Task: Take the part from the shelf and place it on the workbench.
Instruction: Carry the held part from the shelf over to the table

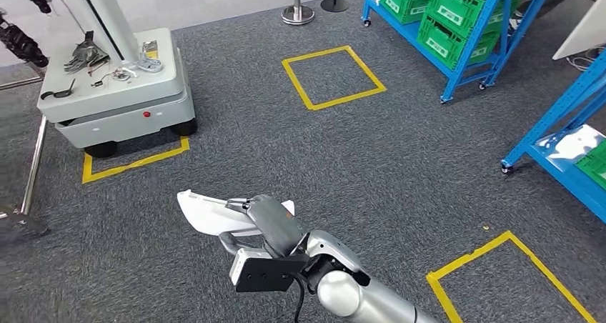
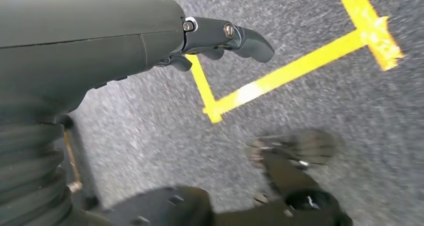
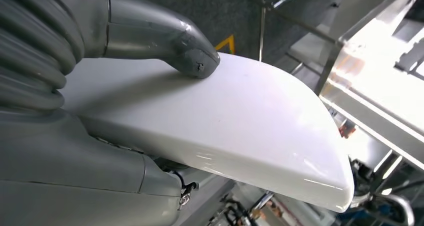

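My right hand grips a smooth white curved part and carries it above the grey carpet, low in the head view. In the right wrist view the thumb presses on the part's broad white face and the fingers are hidden beneath it. My left hand hangs over the carpet with nothing in it, its dark fingers slightly curled and apart.
A grey wheeled cart with tools on top stands at the far left on yellow floor tape. Blue shelves with green crates line the far right. Yellow tape squares mark the carpet ahead, and another lies at the near right.
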Robot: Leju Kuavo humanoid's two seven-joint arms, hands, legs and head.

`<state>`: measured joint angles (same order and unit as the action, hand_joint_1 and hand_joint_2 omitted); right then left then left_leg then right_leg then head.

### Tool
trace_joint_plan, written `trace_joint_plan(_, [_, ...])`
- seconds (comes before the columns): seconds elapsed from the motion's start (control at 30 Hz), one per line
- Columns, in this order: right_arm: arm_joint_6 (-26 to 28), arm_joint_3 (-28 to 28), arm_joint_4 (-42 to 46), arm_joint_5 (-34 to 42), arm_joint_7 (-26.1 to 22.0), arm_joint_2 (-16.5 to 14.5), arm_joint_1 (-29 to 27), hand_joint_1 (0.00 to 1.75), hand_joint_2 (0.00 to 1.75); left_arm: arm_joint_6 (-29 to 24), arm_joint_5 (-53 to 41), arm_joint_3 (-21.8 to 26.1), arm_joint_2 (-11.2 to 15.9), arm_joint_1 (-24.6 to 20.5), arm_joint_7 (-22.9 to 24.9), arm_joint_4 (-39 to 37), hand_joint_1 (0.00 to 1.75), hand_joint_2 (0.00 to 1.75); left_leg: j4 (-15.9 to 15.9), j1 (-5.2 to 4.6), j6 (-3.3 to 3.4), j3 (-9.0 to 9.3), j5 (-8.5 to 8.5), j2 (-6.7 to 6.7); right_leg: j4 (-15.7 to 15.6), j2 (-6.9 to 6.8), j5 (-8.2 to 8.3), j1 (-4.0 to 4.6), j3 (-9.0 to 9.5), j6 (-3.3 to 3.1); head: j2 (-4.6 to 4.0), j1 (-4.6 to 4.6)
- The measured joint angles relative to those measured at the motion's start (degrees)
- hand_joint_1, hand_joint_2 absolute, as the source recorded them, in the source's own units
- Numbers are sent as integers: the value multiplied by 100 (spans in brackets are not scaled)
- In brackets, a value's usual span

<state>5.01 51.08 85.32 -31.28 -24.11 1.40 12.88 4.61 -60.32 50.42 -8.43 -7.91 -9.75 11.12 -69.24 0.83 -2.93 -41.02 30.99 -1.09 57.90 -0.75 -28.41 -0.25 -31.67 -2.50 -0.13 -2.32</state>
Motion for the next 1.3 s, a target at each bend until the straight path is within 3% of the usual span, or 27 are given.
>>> trace_joint_plan(0.07, [-10,0,-41,-1,-44,0,-2,157,175,0,26,0,0,-58,-65,1,0,175,-500,9,-36,-190,176,62,2,-173,-6,12,-7,-7,0,-1])
trace_joint_plan(0.1, [-15,0,-55,-2,-58,-1,1,157,175,0,39,0,2,-77,-88,3,0,175,-449,10,-43,-129,110,81,5,-250,-9,14,-7,-5,0,0])
trace_joint_plan(0.17, [-35,0,-66,-7,-64,-16,14,157,175,0,61,1,12,-113,-103,7,0,175,247,9,-35,294,-207,223,24,-386,-27,16,2,17,0,1])
trace_joint_plan(0.23, [-62,0,-67,-7,-48,-39,30,157,175,0,68,1,19,-153,-101,11,0,175,906,-24,39,672,-400,401,59,-492,-63,45,6,67,0,-2])
trace_joint_plan(0.27, [-71,0,-67,-4,-37,-47,35,157,175,0,69,0,21,-161,-98,13,0,175,1042,-40,85,742,-418,437,69,-536,-75,60,8,95,0,-5])
trace_joint_plan(0.33, [-72,-1,-65,-2,-15,-54,38,157,175,0,69,0,28,-143,-74,14,0,175,1065,-56,171,730,-425,333,66,-618,-86,65,19,151,0,-8])
trace_joint_plan(0.37, [-59,-3,-65,-3,-4,-56,37,157,175,0,69,1,31,-122,-47,13,0,175,1079,-49,203,728,-438,278,87,-581,-111,51,18,187,0,-9])
trace_joint_plan(0.43, [-12,-14,-64,-10,4,-56,28,157,175,0,67,2,34,-93,19,13,0,175,1106,-25,270,731,-468,168,382,-312,-312,16,-104,257,0,-16])
trace_joint_plan(0.5, [40,-36,-64,-37,6,-44,-19,157,175,0,66,2,33,-75,69,13,0,175,1106,-14,306,716,-479,42,1115,-22,-668,-6,-453,294,0,-27])
trace_joint_plan(0.57, [66,-49,-64,-75,17,-32,-100,157,175,0,65,2,33,-37,85,11,0,175,1094,-17,314,703,-480,-107,1709,45,-828,-11,-767,301,0,-31])
trace_joint_plan(0.6, [69,-51,-64,-93,25,-31,-134,157,175,0,65,2,34,-14,82,11,0,175,1085,-17,313,700,-480,-185,1703,55,-744,-15,-787,296,0,-31])
trace_joint_plan(0.63, [68,-52,-64,-112,33,-31,-158,157,175,0,65,2,35,2,72,11,0,175,1074,-15,309,700,-479,-266,1455,79,-559,-23,-687,287,0,-31])
trace_joint_plan(0.67, [65,-55,-63,-133,40,-31,-171,157,175,0,66,2,34,8,55,11,0,175,1061,-11,300,698,-476,-344,1051,146,-336,-37,-507,277,0,-31])
trace_joint_plan(0.73, [52,-60,-61,-160,44,-32,-181,157,175,0,67,2,33,-4,13,13,0,175,1032,-11,243,671,-476,-488,359,351,-86,-56,-195,262,0,-30])
trace_joint_plan(0.8, [24,-67,-58,-171,46,-33,-188,157,175,0,67,2,33,-14,-22,15,0,175,1042,0,151,634,-499,-595,171,428,-73,-37,-124,231,0,-27])
trace_joint_plan(0.83, [8,-71,-53,-172,47,-36,-189,157,175,0,67,2,34,-13,-29,15,0,175,1062,13,105,609,-517,-645,157,373,-52,-30,-118,194,0,-28])
trace_joint_plan(0.87, [-13,-78,-50,-172,48,-44,-188,157,175,0,68,2,34,-9,-33,15,0,175,1064,22,70,591,-520,-628,134,317,-30,-25,-105,150,0,-25])
trace_joint_plan(0.93, [-46,-86,-44,-167,45,-66,-185,157,175,0,74,2,34,-15,-32,14,0,175,851,9,29,467,-378,-379,78,188,10,-31,-74,59,0,-13])
trace_joint_plan(1.0, [-73,-90,-45,-162,43,-80,-192,157,175,0,88,2,29,-34,-29,13,0,175,202,-7,8,176,-31,-55,59,41,13,-8,-69,6,0,-4])
trace_joint_plan(1.07, [-97,-90,-50,-156,38,-81,-199,157,175,0,107,2,21,-33,-20,11,0,175,-437,-5,-12,-105,214,44,65,-117,1,19,-72,-17,0,-5])
trace_joint_plan(1.1, [-107,-90,-51,-150,34,-81,-200,157,175,0,115,2,20,-22,-11,10,0,175,-507,-5,-12,-120,196,62,70,-192,-7,28,-72,-24,0,-5])
trace_joint_plan(1.13, [-115,-91,-51,-140,29,-81,-197,157,175,0,119,2,22,-10,-4,10,0,175,-345,-6,-8,-19,77,84,79,-262,-16,33,-71,-24,0,-5])
trace_joint_plan(1.17, [-121,-92,-51,-131,26,-81,-194,157,175,0,120,2,26,-1,2,9,0,175,12,-10,5,183,-105,140,91,-330,-29,36,-67,-19,0,-5])
trace_joint_plan(1.23, [-124,-98,-51,-115,18,-81,-186,157,175,0,120,2,31,0,12,9,0,175,747,-46,71,576,-347,379,126,-444,-65,58,-63,18,0,-9])
trace_joint_plan(1.3, [-124,-105,-52,-108,7,-81,-183,157,175,0,120,2,31,3,25,8,0,175,1005,-82,148,700,-385,488,146,-536,-87,82,-59,67,0,-14])
